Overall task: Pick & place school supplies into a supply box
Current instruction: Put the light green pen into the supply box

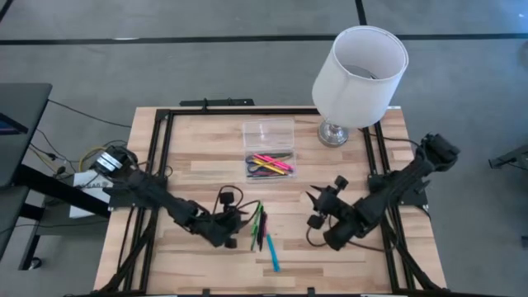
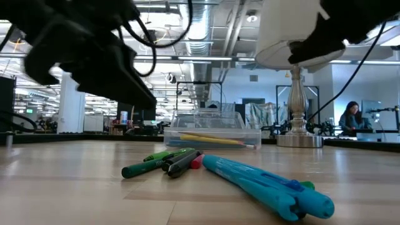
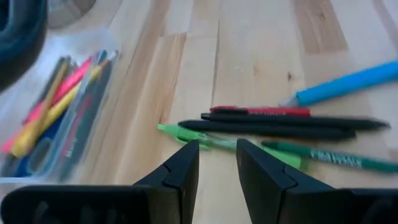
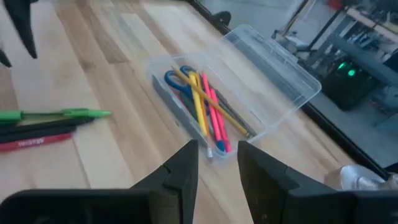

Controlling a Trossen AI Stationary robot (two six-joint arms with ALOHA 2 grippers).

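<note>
Now left gripper (image 3: 217, 163) part-open, empty, above green pen (image 3: 205, 138); right gripper (image 4: 217, 163) part-open, empty.

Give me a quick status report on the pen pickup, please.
Left end effector open, empty, just short of green pen. Right end effector open, empty, waiting near supply box. Box lid open, nothing blocking.

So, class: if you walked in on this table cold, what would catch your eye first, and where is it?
Probably the big white lamp at the table's far right corner. Next, the clear box beside it at mid-table, lid open, with scissors and pink and yellow pens inside. Then the loose pens near the front edge, lying between the left gripper and the right gripper.
</note>
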